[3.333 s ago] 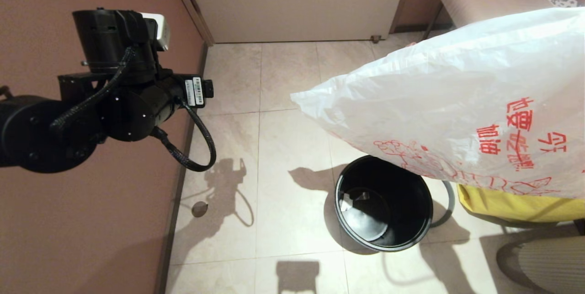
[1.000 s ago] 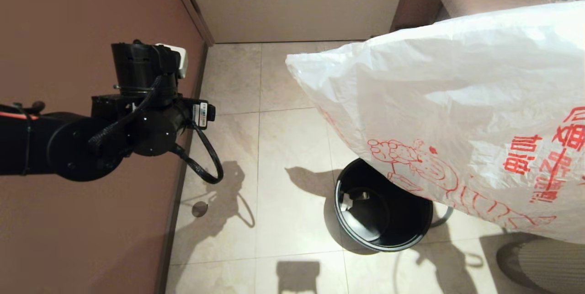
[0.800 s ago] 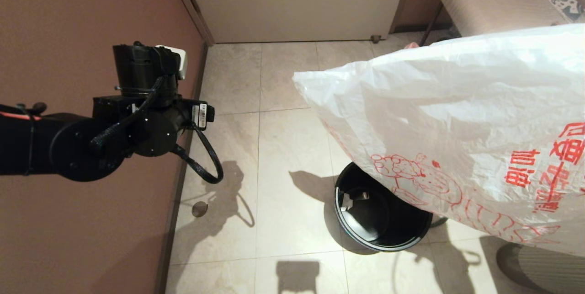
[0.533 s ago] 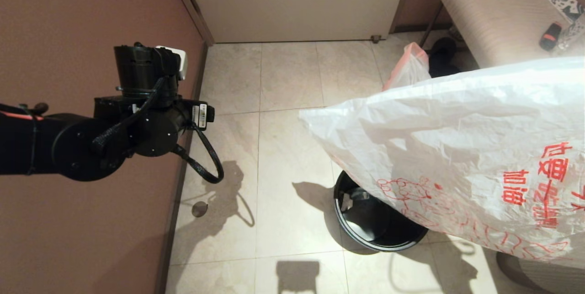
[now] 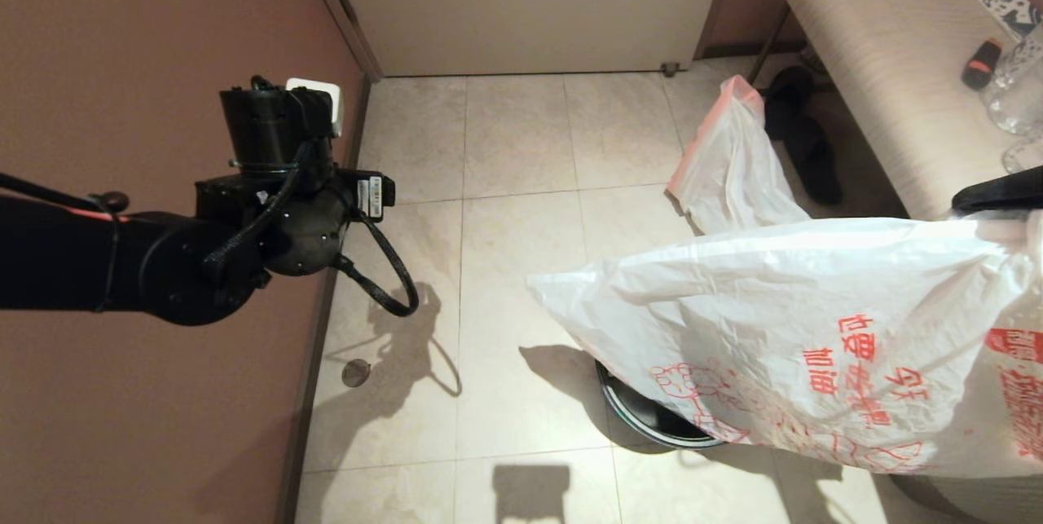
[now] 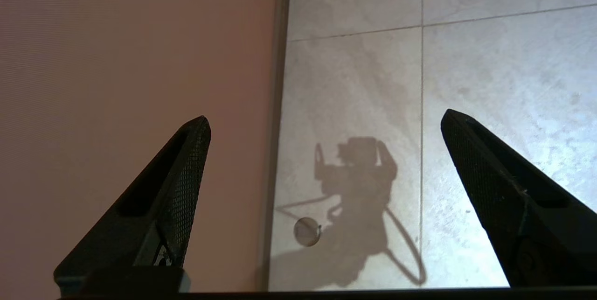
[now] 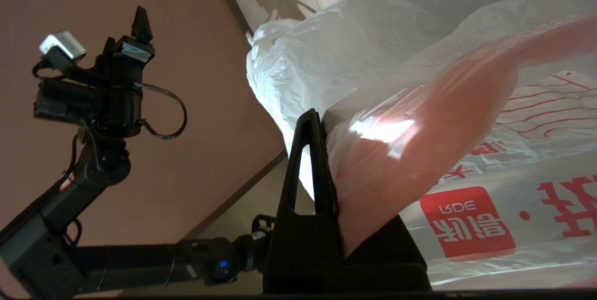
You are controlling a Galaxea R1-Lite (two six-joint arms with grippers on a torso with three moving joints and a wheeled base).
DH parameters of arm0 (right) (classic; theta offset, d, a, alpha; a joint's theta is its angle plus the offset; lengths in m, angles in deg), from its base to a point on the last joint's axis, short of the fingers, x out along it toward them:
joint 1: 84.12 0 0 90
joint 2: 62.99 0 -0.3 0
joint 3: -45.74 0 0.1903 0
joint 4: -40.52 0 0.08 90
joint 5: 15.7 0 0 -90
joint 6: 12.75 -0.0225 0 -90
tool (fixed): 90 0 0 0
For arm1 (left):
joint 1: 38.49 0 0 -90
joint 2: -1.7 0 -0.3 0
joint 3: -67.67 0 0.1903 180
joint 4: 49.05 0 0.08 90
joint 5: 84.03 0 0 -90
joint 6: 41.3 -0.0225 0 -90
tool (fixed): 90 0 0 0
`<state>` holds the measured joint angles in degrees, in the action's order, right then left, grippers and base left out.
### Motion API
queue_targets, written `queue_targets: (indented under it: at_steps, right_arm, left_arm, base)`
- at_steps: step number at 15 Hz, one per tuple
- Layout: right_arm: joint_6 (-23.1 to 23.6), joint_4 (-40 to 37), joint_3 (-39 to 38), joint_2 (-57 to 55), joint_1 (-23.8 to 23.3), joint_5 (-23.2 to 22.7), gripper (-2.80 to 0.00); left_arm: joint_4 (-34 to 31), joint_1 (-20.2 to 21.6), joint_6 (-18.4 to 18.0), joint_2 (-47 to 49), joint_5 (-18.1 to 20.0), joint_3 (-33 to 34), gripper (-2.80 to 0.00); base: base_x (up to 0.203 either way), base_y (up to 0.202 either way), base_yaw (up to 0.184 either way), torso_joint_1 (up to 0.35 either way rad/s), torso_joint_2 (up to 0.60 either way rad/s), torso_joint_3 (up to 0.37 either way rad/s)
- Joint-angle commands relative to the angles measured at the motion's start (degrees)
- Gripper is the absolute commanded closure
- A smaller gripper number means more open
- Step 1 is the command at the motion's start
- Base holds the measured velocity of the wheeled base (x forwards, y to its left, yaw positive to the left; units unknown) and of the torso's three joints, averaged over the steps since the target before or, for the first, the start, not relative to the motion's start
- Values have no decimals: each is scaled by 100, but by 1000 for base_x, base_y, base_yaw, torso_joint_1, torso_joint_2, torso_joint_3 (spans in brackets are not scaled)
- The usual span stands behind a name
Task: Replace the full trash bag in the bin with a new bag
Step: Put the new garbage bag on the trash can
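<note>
The new bag (image 5: 815, 336), white with red characters and a red square logo (image 7: 466, 220), hangs spread over the bin, and my right gripper (image 7: 326, 127) is shut on its pink-tinted rim at the far right of the head view. Of the black bin (image 5: 644, 420) only the front left rim shows below the bag; its grey hoop is hidden. The full trash bag (image 5: 733, 169), plain white with a pink-red rim, stands on the floor behind. My left gripper (image 6: 324, 122) hangs open and empty by the left wall, over bare tiles.
The brown wall (image 5: 122, 35) runs close along the left arm (image 5: 244, 239). A pale bench (image 5: 880, 43) at the back right carries a small black and red object (image 5: 982, 59) and glassware (image 5: 1018, 92). Black shoes (image 5: 803, 141) lie beside it. A round floor disc (image 5: 355, 372) sits near the wall.
The right gripper has lowered the new bag, which now covers most of the bin; the full bag behind came into view. The left arm shifted slightly rightward.
</note>
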<state>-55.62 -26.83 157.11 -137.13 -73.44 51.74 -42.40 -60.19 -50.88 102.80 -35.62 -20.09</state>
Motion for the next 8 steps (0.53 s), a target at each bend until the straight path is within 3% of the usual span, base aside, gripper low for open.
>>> queue_targets:
  at_steps: [1,3,6,7,8]
  right_arm:
    - [-19,663,-613,-172,-41,-53,0]
    - [141,1647,-1252,-540,-52,-148,0]
    - [999,2213,-1462,-1219,-159,-147,0]
    - [1150,2444,-1473,-1376,-210,-137,0]
    - [1202,2619,-1478,-1516,-294,-132,0]
  left_arm:
    - [199,-105,-6,368,-23,-64,-280]
    - [307,-390,28,808,-26,-262,-280]
    - [164,-701,125,1515,-35,-599,-280]
    - [-169,-825,329,1683,-6,-734,-280]
    - [-698,-975,808,1727,127,-856,-280]
  base:
    - [0,0,0,0,0,0]
    - [0,0,0,0,0,0]
    - [0,0,0,0,0,0]
    - [0,0,0,0,0,0]
    - [0,0,0,0,0,0]
